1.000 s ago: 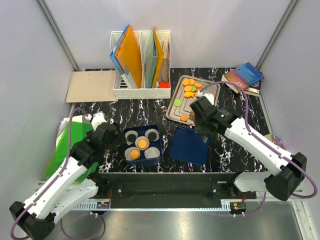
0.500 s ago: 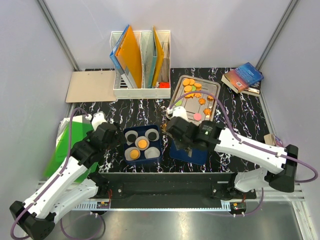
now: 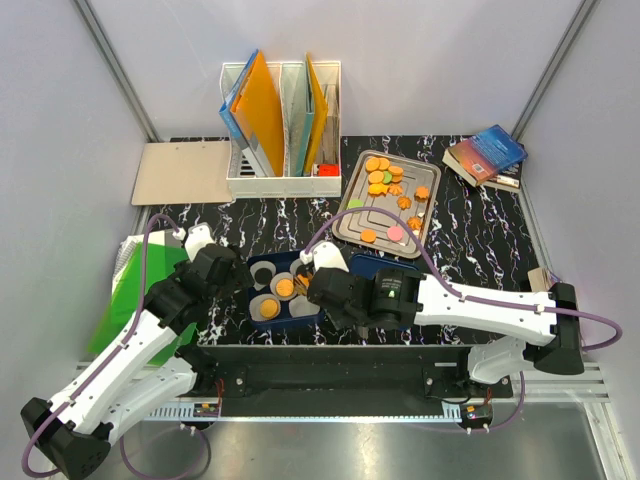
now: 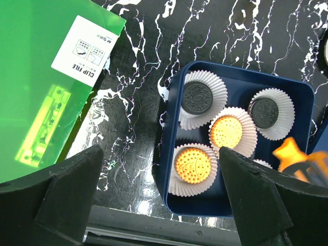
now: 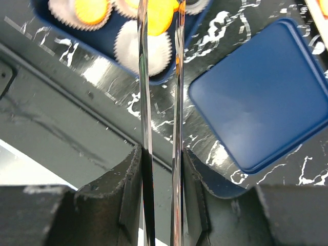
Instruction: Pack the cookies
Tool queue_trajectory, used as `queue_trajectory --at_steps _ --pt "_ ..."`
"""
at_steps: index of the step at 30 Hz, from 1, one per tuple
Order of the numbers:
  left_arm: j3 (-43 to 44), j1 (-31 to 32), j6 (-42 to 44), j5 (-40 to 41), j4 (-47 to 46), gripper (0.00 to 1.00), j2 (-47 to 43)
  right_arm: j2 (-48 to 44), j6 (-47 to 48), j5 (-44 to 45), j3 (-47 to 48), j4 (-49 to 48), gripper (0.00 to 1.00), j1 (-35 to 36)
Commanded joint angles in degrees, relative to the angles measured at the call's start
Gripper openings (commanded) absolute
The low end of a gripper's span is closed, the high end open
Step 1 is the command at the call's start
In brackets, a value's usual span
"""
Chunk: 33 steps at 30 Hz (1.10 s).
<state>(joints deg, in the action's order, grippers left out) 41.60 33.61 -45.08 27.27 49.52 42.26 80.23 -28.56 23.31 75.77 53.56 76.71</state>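
Note:
The blue box (image 3: 262, 284) holds white paper cups, two with black cookies (image 4: 198, 98) and two with orange cookies (image 4: 226, 131). One cup (image 5: 143, 47) is empty. My right gripper (image 3: 333, 291) (image 5: 160, 154) is shut on metal tongs (image 5: 145, 102), which pinch an orange cookie (image 5: 160, 14) above the box's right side; this cookie also shows in the left wrist view (image 4: 288, 152). More cookies (image 3: 380, 176) lie on the metal tray (image 3: 352, 196) at the back. My left gripper (image 3: 214, 276) (image 4: 161, 200) is open and empty, held above the table just left of the box.
The blue lid (image 5: 261, 102) lies right of the box, mostly under my right arm. A green clip file (image 4: 46, 77) lies left of the box. A file rack (image 3: 283, 125), a clipboard (image 3: 182, 172) and books (image 3: 487, 153) stand at the back.
My right arm has swung from the tray, leftward over the lid, to the box, carrying the tongs and the orange cookie. The left arm has barely moved.

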Motion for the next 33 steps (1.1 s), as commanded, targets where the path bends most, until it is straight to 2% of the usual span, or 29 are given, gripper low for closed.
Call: queue_trajectory --at_steps 1,19,33 --pt "0.5 -0.2 -0.4 0.9 -1.4 0.99 0.4 1.5 -1.2 1.7 3.0 -1.0 0.33 2.3" --pt "0.3 -0.2 -0.5 0.8 -1.4 0.99 -0.2 2.3 -5.9 3.4 4.0 3.6 0.34 6.7" --pt "0.3 -0.1 -0.6 0.7 -1.3 0.99 -0.4 2.2 -6.6 4.2 3.7 4.0 0.35 7.0"
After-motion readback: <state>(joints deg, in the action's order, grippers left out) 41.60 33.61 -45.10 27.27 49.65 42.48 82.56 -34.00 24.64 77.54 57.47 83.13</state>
